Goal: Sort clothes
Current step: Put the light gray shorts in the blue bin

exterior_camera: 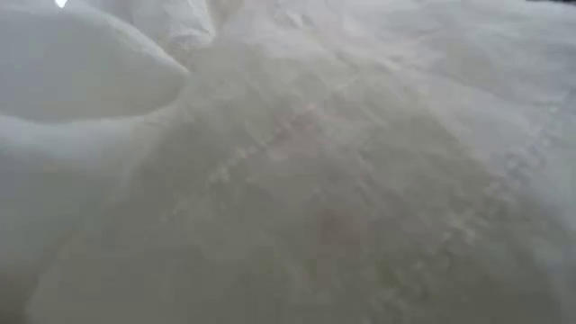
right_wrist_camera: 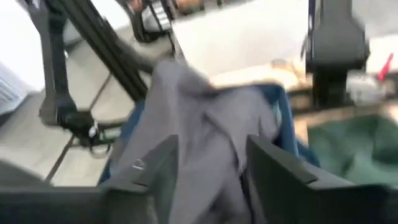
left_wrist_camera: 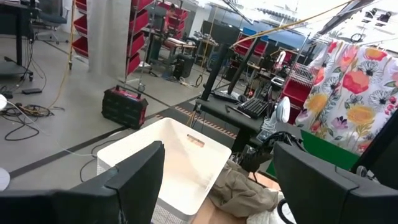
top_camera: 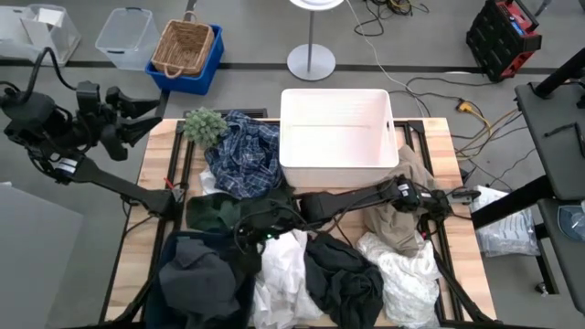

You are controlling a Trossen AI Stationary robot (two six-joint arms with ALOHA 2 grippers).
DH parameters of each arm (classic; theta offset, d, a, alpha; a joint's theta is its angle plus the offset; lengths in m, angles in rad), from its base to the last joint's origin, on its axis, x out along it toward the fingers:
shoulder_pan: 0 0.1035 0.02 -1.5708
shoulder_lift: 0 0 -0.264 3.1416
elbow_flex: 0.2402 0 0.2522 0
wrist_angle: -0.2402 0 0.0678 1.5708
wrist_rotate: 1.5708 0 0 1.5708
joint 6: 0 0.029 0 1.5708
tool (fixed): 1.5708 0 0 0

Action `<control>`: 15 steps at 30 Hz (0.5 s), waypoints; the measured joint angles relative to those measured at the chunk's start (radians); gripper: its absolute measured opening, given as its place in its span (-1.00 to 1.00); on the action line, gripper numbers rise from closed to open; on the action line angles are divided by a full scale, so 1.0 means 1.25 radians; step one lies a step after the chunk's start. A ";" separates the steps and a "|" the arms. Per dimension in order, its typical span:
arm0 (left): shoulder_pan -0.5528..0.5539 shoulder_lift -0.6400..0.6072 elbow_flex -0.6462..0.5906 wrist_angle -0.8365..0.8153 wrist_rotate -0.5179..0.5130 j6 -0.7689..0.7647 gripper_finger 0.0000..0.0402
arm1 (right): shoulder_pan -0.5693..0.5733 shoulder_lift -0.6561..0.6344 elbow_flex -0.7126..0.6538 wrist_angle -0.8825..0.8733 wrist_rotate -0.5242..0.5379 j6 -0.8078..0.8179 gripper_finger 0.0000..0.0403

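Note:
Garments lie heaped on the table: blue-and-white plaid (top_camera: pixel 242 151), dark green (top_camera: pixel 215 212), dark grey on navy (top_camera: pixel 196 274), white (top_camera: pixel 283 274), another dark one (top_camera: pixel 343 279), crumpled white (top_camera: pixel 402 270) and khaki (top_camera: pixel 398 219). My right arm reaches across the table from the right. Its gripper (top_camera: pixel 254 233) is open, low over the near-left heap, with the dark grey garment (right_wrist_camera: pixel 205 124) between and beyond its fingers. My left gripper (top_camera: pixel 146 123) is open and empty, raised over the table's far left corner. White cloth (exterior_camera: pixel 288 180) fills the low view. My right gripper is open with its fingers (right_wrist_camera: pixel 165 165) on either side of the dark grey garment's fold (right_wrist_camera: pixel 211 155), coming at it from the table's right. I cannot tell whether they touch it.
A white plastic bin (top_camera: pixel 338 137) stands at the far middle of the table; it also shows in the left wrist view (left_wrist_camera: pixel 174 155). A small green plant (top_camera: pixel 203 123) sits at the far left. Boxes and a basket (top_camera: pixel 183 46) stand on the floor beyond.

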 joint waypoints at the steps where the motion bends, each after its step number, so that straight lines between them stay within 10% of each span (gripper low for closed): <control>1: 0.000 0.001 0.000 0.000 0.000 0.000 0.38 | 0.000 0.008 0.000 0.022 -0.001 -0.011 -0.25; 8: 0.000 0.007 0.000 0.001 0.000 0.000 0.38 | 0.001 0.107 -0.002 0.237 -0.002 -0.049 -0.89; 15: 0.000 0.018 0.000 0.001 -0.001 -0.003 0.38 | 0.000 0.175 -0.002 0.341 -0.108 -0.008 -0.95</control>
